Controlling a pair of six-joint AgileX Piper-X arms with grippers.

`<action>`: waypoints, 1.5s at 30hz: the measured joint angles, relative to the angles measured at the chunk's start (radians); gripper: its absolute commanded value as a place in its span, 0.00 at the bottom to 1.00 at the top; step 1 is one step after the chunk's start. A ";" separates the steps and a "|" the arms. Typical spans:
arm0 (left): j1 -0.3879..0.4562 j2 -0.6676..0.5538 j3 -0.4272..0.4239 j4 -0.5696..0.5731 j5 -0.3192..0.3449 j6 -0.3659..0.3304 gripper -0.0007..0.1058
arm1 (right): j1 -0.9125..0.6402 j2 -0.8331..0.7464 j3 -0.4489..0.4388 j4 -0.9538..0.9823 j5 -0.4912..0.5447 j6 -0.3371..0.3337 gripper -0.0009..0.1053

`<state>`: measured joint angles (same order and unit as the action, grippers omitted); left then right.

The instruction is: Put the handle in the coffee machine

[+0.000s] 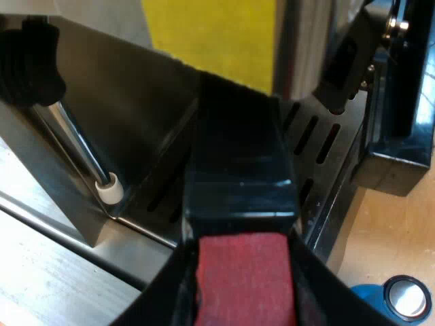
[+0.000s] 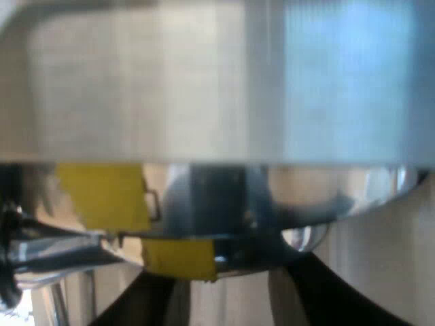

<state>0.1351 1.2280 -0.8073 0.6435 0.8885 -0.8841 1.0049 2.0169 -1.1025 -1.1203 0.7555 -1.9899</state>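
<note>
The holder's dark handle (image 1: 238, 156) runs away from the camera toward the espresso machine's front (image 1: 299, 47), under a yellow patch (image 1: 211, 34). Its red end (image 1: 245, 278) sits between the black fingers (image 1: 156, 309) of my left gripper (image 1: 243, 285), which is shut on it. The handle hangs over the slotted drip tray (image 1: 319, 136). My right gripper (image 2: 231, 299) is close up against the machine's shiny metal body (image 2: 204, 88). Its fingers (image 2: 319, 292) stand apart with nothing between them, just below a curved metal rim with yellow patches (image 2: 109, 197).
A steam wand with a white tip (image 1: 109, 189) slants down beside the drip tray. A blue tamper with a metal face (image 1: 404, 299) lies on the wooden table by the machine's base. A dark slanted part (image 1: 346, 61) hangs over the tray.
</note>
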 measured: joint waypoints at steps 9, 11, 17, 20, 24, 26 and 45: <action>0.000 0.000 0.000 0.000 0.000 0.000 0.01 | 0.000 0.000 0.000 -0.005 0.003 -0.040 0.34; 0.000 0.000 0.000 0.000 0.000 0.000 0.01 | 0.000 0.000 0.000 -0.005 0.003 -0.044 0.34; 0.000 0.000 0.000 0.000 0.000 0.000 0.01 | 0.000 0.002 -0.003 -0.012 0.005 -0.045 0.34; 0.000 0.000 0.000 0.000 0.000 0.000 0.01 | 0.000 0.002 -0.003 -0.012 0.005 -0.045 0.34; 0.000 0.000 0.000 0.000 0.000 0.000 0.01 | 0.000 0.002 -0.003 -0.019 0.005 -0.045 0.34; 0.000 0.000 0.000 0.000 0.000 0.000 0.01 | 0.000 0.005 -0.003 -0.027 0.005 -0.045 0.34; 0.008 0.000 -0.002 -0.019 0.009 -0.014 0.64 | 0.000 0.013 -0.003 -0.046 0.007 -0.051 0.34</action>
<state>0.1430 1.2280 -0.8096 0.6249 0.8975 -0.8983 1.0049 2.0303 -1.1050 -1.1664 0.7625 -2.0412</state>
